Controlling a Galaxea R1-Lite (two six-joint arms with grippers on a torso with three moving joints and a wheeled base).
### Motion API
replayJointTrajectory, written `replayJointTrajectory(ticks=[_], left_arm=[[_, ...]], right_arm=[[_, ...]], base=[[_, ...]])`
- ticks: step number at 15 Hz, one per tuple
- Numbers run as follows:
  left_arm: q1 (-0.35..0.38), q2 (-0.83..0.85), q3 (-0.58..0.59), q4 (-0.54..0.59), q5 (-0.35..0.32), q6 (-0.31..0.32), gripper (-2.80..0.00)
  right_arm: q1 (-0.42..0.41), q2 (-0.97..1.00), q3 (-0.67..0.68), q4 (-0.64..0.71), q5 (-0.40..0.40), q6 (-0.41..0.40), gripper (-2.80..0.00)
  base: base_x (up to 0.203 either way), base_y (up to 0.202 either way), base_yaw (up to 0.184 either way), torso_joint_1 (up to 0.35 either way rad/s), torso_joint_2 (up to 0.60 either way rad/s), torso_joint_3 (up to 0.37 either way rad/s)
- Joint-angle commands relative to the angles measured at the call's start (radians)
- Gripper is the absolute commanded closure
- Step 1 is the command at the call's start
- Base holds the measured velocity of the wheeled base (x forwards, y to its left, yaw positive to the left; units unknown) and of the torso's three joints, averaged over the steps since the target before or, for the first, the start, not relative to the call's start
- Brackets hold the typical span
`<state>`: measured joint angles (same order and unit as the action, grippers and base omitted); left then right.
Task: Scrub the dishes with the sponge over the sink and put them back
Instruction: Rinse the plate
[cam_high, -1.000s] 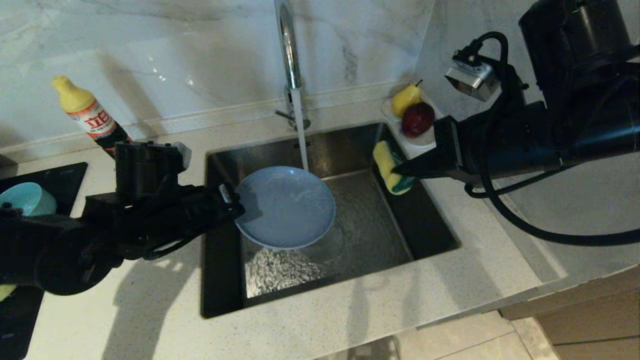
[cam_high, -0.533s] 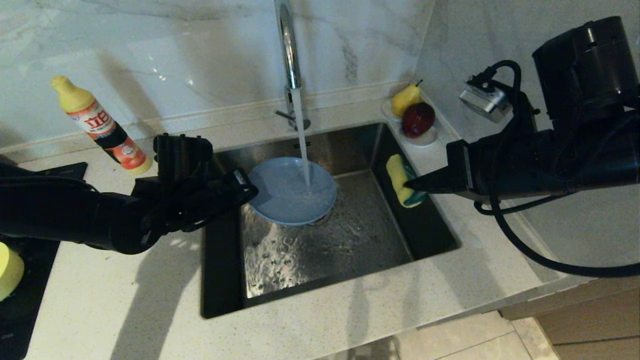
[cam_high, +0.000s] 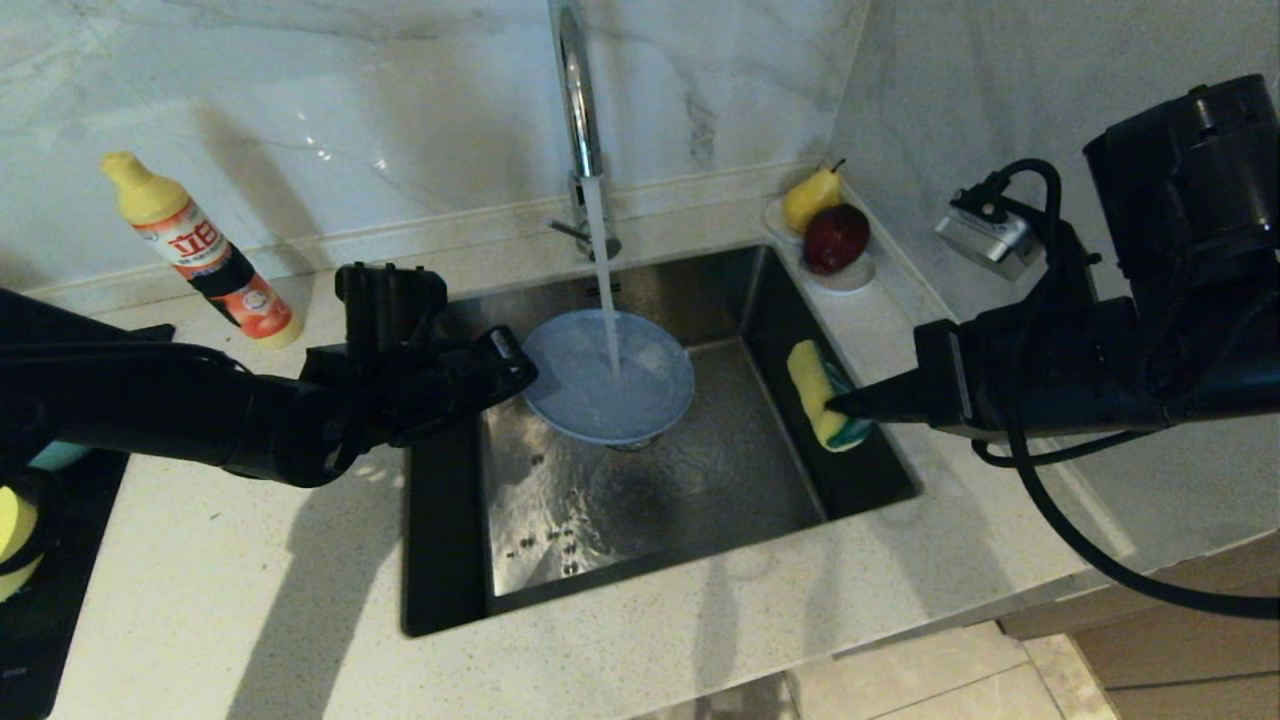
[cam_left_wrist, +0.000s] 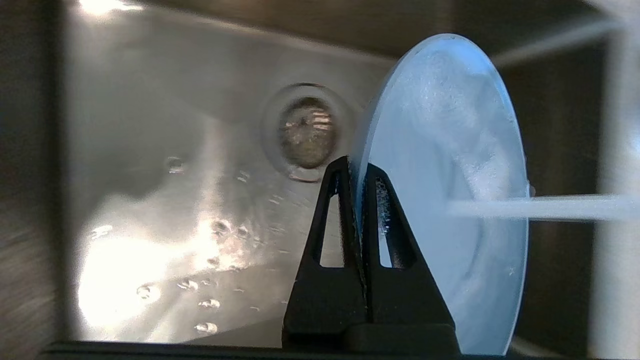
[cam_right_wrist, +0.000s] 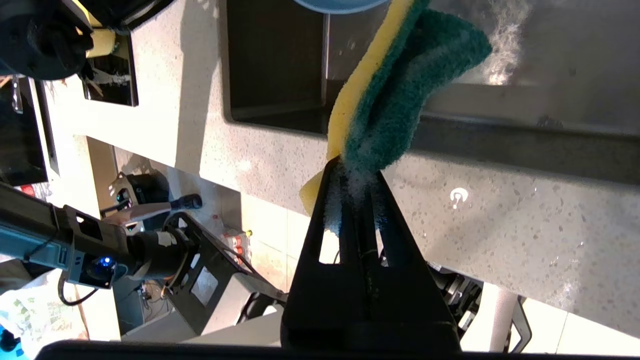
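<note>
One grey-blue plate (cam_high: 608, 390) under running water, clamped by left pincer (cam_high: 515, 368), one sponge (cam_high: 822, 408) pinched in right pincer (cam_high: 838, 403).

I see the plate (cam_high: 608, 390) is pale grey-blue, with no pattern. The sponge (cam_high: 822, 395) has yellow foam and a dark green face. The sink (cam_high: 640, 500) is shiny silver steel. The countertop (cam_high: 250, 600) is cream with fine dark speckles, and the wall (cam_high: 350, 100) is white marble with grey veins. The bottle (cam_high: 200, 252) has a yellow cap and an orange, white and black label. The pear (cam_high: 810, 197) is yellow, the apple (cam_high: 836, 238) dark red. My two grippers are black.
</note>
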<state>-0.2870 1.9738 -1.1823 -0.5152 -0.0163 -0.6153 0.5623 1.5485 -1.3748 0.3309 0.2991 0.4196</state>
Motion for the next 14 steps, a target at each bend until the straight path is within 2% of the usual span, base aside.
replayJointTrajectory(ticks=[1,3,8,11,14], left_arm=[[-0.004,0.012,-0.003,-0.028,-0.019,-0.001,0.00],[-0.024,0.033,-0.008,-0.071,-0.021,0.003,0.00],[-0.034,0.041,-0.001,-0.109,-0.139,0.010,0.00],[-0.031,0.044,-0.004,-0.122,-0.136,0.019,0.00],[0.006,0.003,0.035,-0.127,-0.095,0.115,0.00]], right_arm=[[0.000,-0.023,0.020,0.002,0.005,0.002,0.00],[-0.013,-0.041,0.040,0.001,0.034,0.002,0.00],[-0.021,-0.041,0.046,0.001,0.049,0.002,0.00],[-0.021,-0.041,0.045,0.000,0.049,0.001,0.00],[-0.021,-0.042,0.051,0.000,0.048,0.001,0.00]], base=[[0.000,0.000,0.000,0.000,0.00,0.000],[0.000,0.000,0.000,0.000,0.00,0.000],[0.000,0.000,0.000,0.000,0.00,0.000],[0.000,0.000,0.000,0.000,0.00,0.000],[0.000,0.000,0.000,0.000,0.00,0.000]])
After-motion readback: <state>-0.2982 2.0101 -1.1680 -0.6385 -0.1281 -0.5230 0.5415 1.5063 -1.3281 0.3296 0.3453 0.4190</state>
